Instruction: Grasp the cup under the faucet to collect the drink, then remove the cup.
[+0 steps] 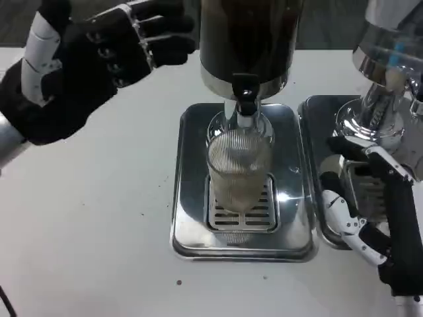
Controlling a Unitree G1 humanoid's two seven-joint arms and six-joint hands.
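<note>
A clear ribbed cup (pixel 239 170) stands upright on the grate of the silver drip tray (pixel 192 198), directly beneath the black faucet (pixel 246 98) of the dark drink dispenser (pixel 248 39). My left hand (pixel 99 59), in a black glove, hovers at the upper left, fingers spread toward the dispenser body and holding nothing. At the lower right my right hand (pixel 373 211) sits beside the tray's right edge, a short way from the cup, fingers apart and holding nothing.
A second dispenser (pixel 390 66) with a chrome base stands on its own drip tray (pixel 317 119) at the right, close behind my right hand. White tabletop (pixel 92 218) spreads to the left and front.
</note>
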